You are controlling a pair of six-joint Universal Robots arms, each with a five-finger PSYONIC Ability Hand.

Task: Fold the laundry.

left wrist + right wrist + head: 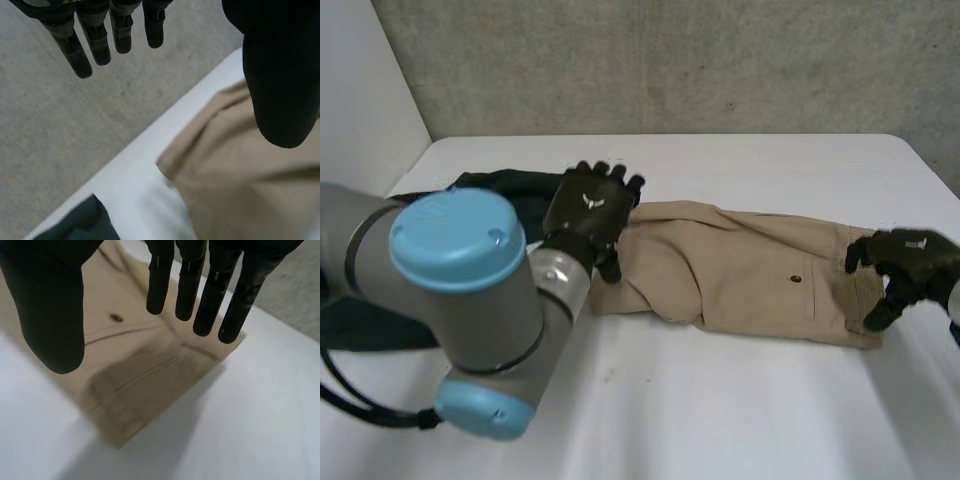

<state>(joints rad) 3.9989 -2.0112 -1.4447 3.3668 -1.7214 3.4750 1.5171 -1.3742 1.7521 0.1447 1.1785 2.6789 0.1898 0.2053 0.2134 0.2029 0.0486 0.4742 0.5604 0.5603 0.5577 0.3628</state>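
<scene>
Tan trousers [750, 270] lie stretched across the middle of the white table [720, 400], with a button and pocket seam near their right end. My left hand [588, 212] hovers over the trousers' left end, fingers straight and spread. In the left wrist view its fingers [95, 40] and thumb [280, 75] stand apart above the tan cloth [240, 170], holding nothing. My right hand [910, 260] is at the trousers' right end. In the right wrist view its fingers [187, 285] and thumb [50, 305] hang apart over that end's corner [145, 370], empty.
A dark green garment [495, 185] lies at the table's left, partly behind my left arm, and its edge [80, 225] lies beside the trousers' end. A grey wall [670, 60] rises behind the table's far edge.
</scene>
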